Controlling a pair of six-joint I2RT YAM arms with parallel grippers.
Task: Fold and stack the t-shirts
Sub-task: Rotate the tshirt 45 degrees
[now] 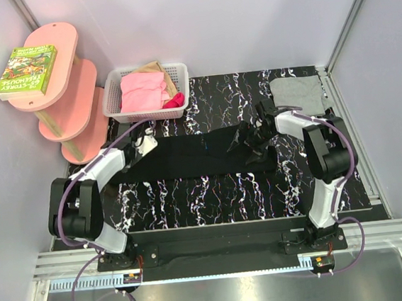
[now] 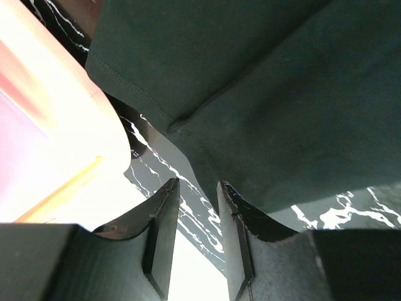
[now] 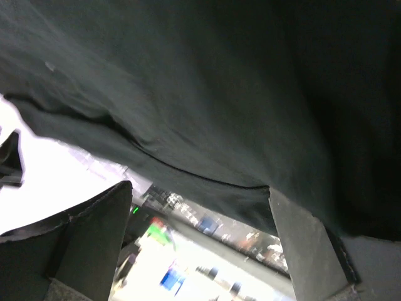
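The black t-shirt (image 1: 194,155) lies as a long band across the middle of the marbled mat, bunched up a little at its right end. My left gripper (image 1: 144,144) is at the shirt's left end. In the left wrist view the gripper (image 2: 197,183) stands narrowly open, with the shirt's hem (image 2: 188,125) just past the fingertips and only mat showing in the gap. My right gripper (image 1: 255,135) is at the bunched right end. Its jaws (image 3: 199,187) are wide open, and black cloth (image 3: 207,94) hangs just beyond the tips. The light grey t-shirt (image 1: 297,93) lies folded at the mat's far right corner.
A white basket (image 1: 114,95) with pink clothes stands at the mat's far left edge. A pink tiered shelf (image 1: 63,85) carrying a book (image 1: 26,70) stands to its left. Booth walls close in on both sides.
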